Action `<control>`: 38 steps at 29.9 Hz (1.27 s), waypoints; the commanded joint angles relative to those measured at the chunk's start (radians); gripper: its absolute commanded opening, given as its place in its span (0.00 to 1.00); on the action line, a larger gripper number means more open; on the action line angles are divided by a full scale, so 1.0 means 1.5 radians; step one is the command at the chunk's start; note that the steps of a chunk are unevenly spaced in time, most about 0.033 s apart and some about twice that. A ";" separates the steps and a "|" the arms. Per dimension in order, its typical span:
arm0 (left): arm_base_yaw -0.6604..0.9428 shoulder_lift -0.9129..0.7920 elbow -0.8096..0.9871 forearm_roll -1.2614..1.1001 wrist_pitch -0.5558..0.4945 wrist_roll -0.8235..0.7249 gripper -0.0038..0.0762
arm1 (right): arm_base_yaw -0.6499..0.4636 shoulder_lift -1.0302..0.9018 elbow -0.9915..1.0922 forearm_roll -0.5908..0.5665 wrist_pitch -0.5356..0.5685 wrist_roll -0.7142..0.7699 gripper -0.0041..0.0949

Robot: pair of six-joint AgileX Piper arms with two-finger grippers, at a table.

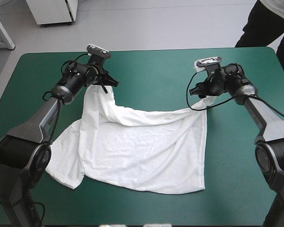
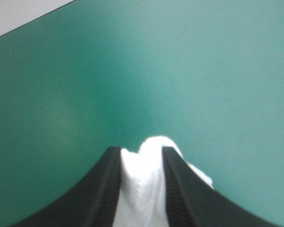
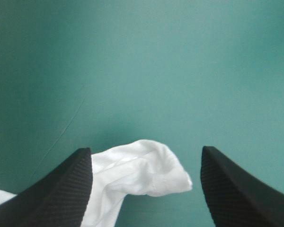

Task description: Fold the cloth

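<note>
The T-shirt (image 1: 142, 146) is white and wrinkled, lying mostly spread across the middle of the teal-green tabletop (image 1: 156, 66). One short sleeve reaches out toward the left edge beside the left arm.

The left gripper (image 1: 111, 81) has hold of one far corner. Seen from its wrist, the black fingers (image 2: 102, 189) are partly open, with a thick fold of the T-shirt (image 2: 142, 189) pinched between them and poking out past the tips. Only bare cover lies ahead. From above, that corner is gathered into a narrow twisted strip that runs from the gripper down into the body of the T-shirt and looks raised off the cover.

Over on the other side, the right gripper (image 1: 198, 91) sits just beyond the other far corner. Its fingers (image 3: 61, 189) stand wide apart and grip nothing. The crumpled corner of the T-shirt (image 3: 132, 172) is still up off the cover between them, close against one finger and clear of the other.

The far edge sags in a curve between the two grippers. The near hem lies flat toward the front edge of the tabletop.
</note>
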State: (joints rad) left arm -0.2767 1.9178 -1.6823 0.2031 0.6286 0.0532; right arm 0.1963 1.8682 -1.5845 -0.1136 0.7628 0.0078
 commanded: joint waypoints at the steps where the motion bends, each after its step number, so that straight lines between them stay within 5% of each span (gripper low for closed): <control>1: 0.001 -0.061 -0.045 0.001 0.034 0.015 0.52 | -0.025 -0.061 -0.056 -0.004 0.006 -0.018 0.68; 4: 0.001 -0.111 -0.060 0.001 0.118 0.034 0.61 | -0.047 -0.103 -0.071 -0.004 0.030 -0.020 0.68; 12: 0.001 -0.295 -0.054 -0.002 0.338 0.046 0.61 | -0.069 -0.261 -0.050 0.009 0.115 -0.040 0.68; 21: 0.001 -0.515 0.069 -0.025 0.431 0.044 0.62 | -0.053 -0.497 0.095 0.054 0.129 -0.062 0.68; 29: 0.001 -0.551 0.257 0.050 0.421 0.018 0.72 | -0.011 -0.631 0.200 0.065 0.141 -0.061 0.68; 38: 0.006 -0.393 0.318 0.069 0.353 0.014 0.72 | 0.030 -0.646 0.211 0.069 0.166 -0.054 0.68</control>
State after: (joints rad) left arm -0.2767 1.2782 -1.1845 0.2802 1.2276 0.0872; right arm 0.2216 0.9061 -1.2492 -0.0098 1.0631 -0.0752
